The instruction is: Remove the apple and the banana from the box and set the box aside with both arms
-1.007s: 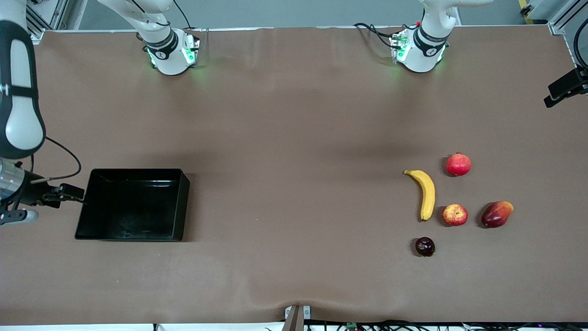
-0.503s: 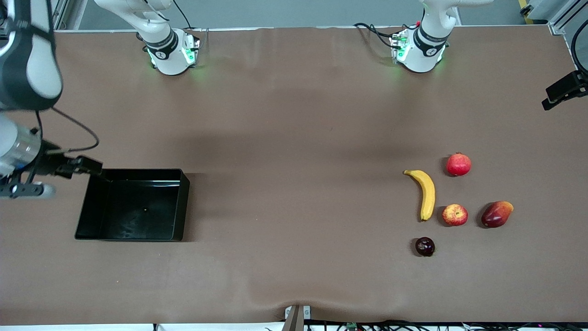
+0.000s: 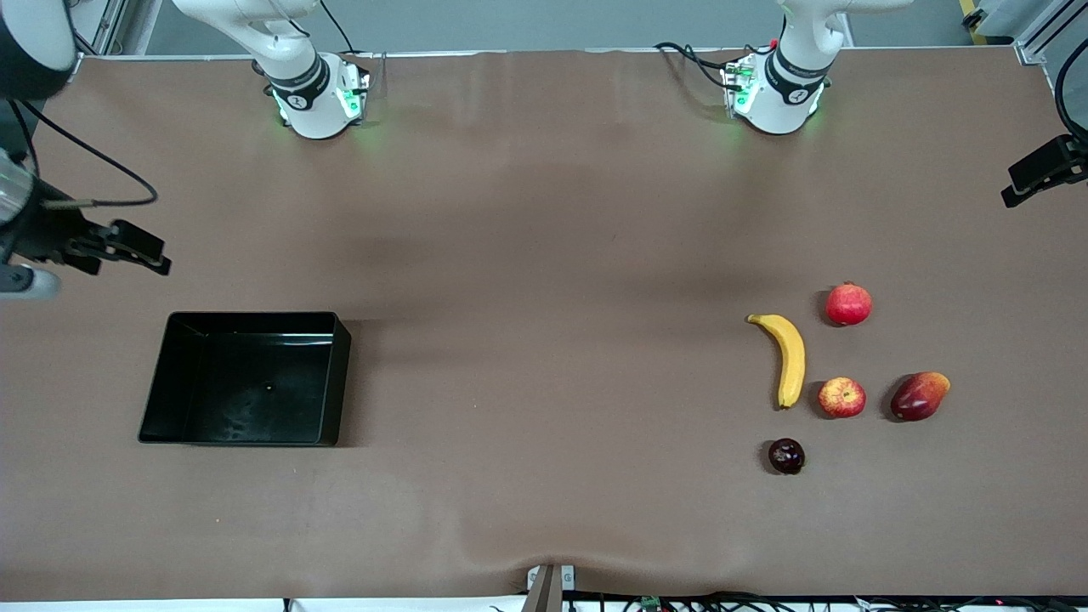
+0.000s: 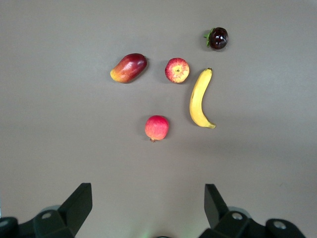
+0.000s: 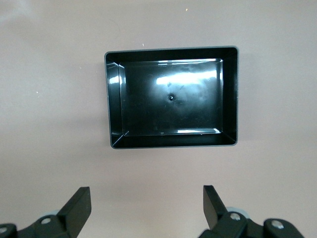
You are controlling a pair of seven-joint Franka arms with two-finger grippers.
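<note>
The box [image 3: 246, 378] lies empty on the desk [image 3: 544, 255] toward the right arm's end, flat on its base; the right wrist view shows its glossy floor bare, with nothing in it [image 5: 171, 96]; the banana [image 3: 789, 359] and the apple [image 3: 841, 397] lie well apart from it toward the left arm's end, the apple just beside the banana's nearer tip; around them sit a plain red fruit [image 3: 848, 304] farther from the front camera, a red-orange mango [image 3: 919, 396] beside the apple, and a dark round fruit [image 3: 786, 456] nearest the camera.

What we see changed is the right hand [image 3: 136, 246]; a second ago it stood at the box's wall on the right arm's side, and now it has lifted off and drawn away toward the bases, jaws spread wide and holding nothing, above bare desk; the box itself has not shifted in that time.

The left hand [image 4: 148, 210] waits high above the fruit, likewise wide open and empty; in the front view only its edge shows [image 3: 1041, 170].

We judge both fruits out and the box set aside, so the task looks essentially finished, with the arms retreating.
</note>
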